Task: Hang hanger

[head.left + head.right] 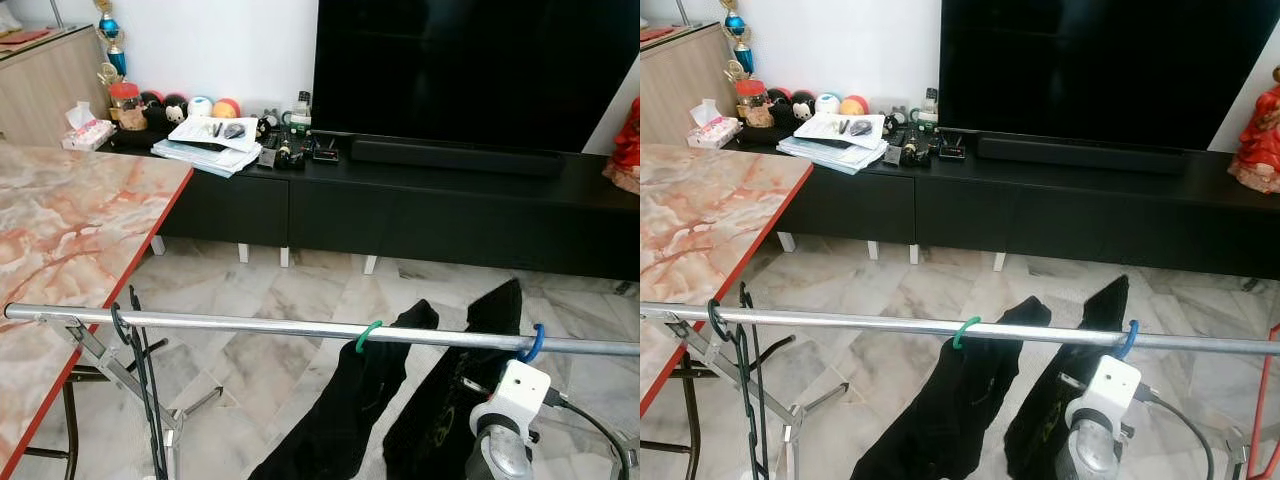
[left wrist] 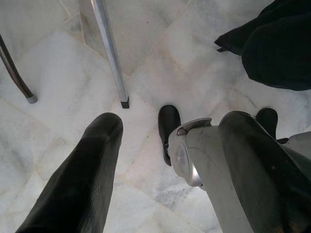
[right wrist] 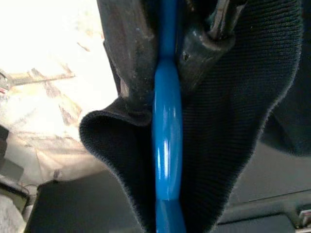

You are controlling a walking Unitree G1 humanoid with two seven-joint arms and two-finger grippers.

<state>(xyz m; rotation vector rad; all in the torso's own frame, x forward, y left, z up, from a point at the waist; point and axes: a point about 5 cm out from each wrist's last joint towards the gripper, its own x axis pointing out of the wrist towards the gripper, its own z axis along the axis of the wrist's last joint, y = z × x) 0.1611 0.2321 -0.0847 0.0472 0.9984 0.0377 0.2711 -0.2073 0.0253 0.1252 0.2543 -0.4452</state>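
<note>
- Blue hanger (image 1: 536,342) hook sits over the metal rail (image 1: 250,325) in the left eye view, black garment (image 1: 470,370) draped below it; right arm's white wrist camera just under the hook. Green hanger (image 1: 368,336) with another dark garment hangs further left; black hangers (image 1: 135,360) at the rail's left end.
- Right eye view: same layout, blue hook looks seated on the rail, marble table (image 1: 700,210) to the left.
- Left wrist view: left gripper (image 2: 170,160) idle, fingers spread apart over the marble floor (image 2: 58,63).
- Right wrist view: right gripper (image 3: 165,63) clamped tight on the blue hanger's neck, dark knit fabric around it.
- Step, judged: hanging nearly done. Next: open the fingers, back the hand off downward without dragging the hook off the rail.
</note>
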